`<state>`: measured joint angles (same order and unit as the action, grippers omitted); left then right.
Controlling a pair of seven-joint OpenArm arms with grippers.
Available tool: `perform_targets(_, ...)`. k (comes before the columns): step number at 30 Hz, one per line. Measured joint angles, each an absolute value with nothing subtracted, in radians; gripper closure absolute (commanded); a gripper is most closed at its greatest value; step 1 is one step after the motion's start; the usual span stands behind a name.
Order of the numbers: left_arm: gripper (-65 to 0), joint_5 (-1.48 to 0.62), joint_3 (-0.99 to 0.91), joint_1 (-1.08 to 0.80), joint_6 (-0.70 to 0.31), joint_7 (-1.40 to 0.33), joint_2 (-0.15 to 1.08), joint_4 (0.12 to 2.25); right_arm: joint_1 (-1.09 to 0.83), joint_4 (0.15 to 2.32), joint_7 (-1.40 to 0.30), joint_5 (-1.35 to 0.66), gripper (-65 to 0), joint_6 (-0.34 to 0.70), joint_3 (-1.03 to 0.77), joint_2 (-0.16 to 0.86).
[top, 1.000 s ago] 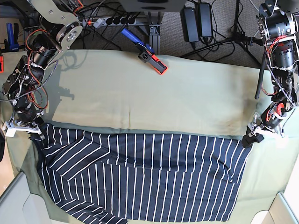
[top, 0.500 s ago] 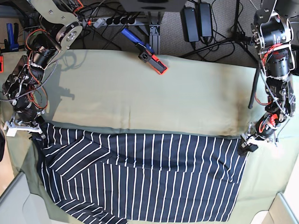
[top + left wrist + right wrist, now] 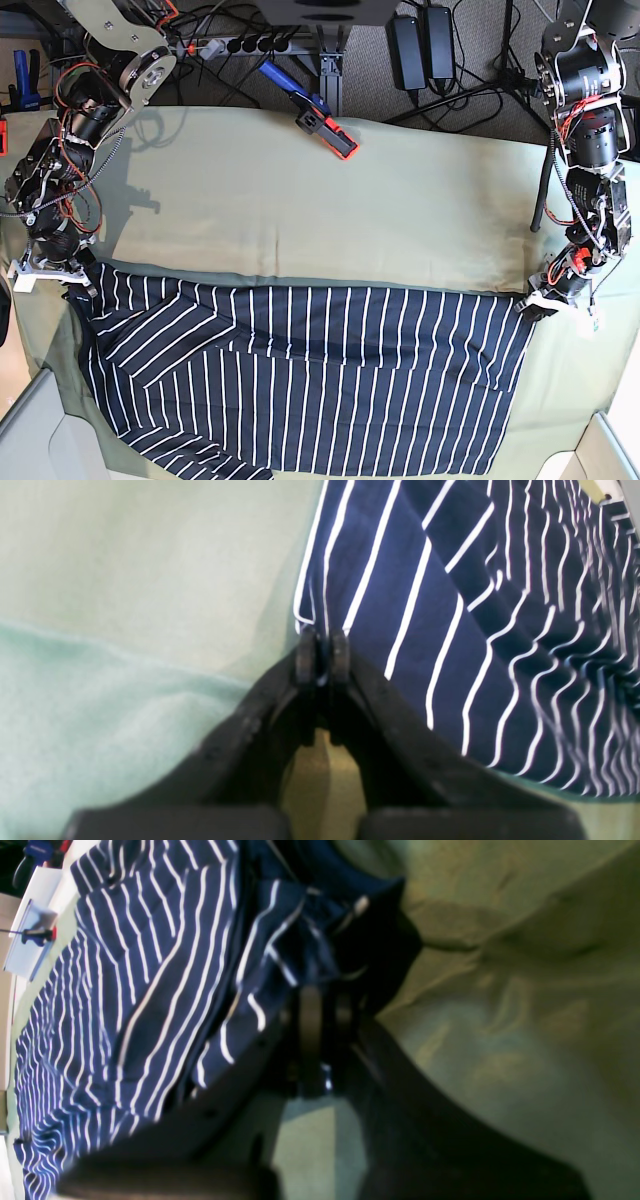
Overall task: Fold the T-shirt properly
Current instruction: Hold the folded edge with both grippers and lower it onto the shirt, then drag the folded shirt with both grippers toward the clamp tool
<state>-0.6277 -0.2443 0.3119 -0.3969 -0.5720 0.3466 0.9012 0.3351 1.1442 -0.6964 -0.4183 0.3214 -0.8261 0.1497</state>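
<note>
I see my left tool (image 3: 322, 652) pinching the shirt (image 3: 320, 370) corner, right tool (image 3: 322, 1012) clamped on bunched shirt edge, cloth (image 3: 300, 200) underneath.

T-shirt (image 3: 300, 375): spread on the cloth (image 3: 330, 200), along its near half.
Clamp (image 3: 322, 120): on the cloth's far edge, behind the T-shirt.
Left gripper (image 3: 530, 305): at the T-shirt's right corner.
Right gripper (image 3: 78, 285): at its left corner.

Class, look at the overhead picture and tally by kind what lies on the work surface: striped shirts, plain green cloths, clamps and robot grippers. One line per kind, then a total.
Striped T-shirt: 1
Pale green cloth: 1
Blue and orange clamp: 1
Grippers: 2, left gripper and right gripper
Total: 5
</note>
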Motion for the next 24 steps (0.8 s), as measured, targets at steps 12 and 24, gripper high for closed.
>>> perform_targets(12,0.0,-0.802,-0.242,0.3,-0.668,-0.67,0.407,0.9,0.335,1.144,-0.874,-0.554,0.0,0.321,-0.824,0.186)
perform_targets(24,0.0,-1.005,-0.241,0.218,-0.672,-0.766,0.558,0.9,0.323,1.145,-1.042,-0.632,0.0,0.33,-0.824,0.288)
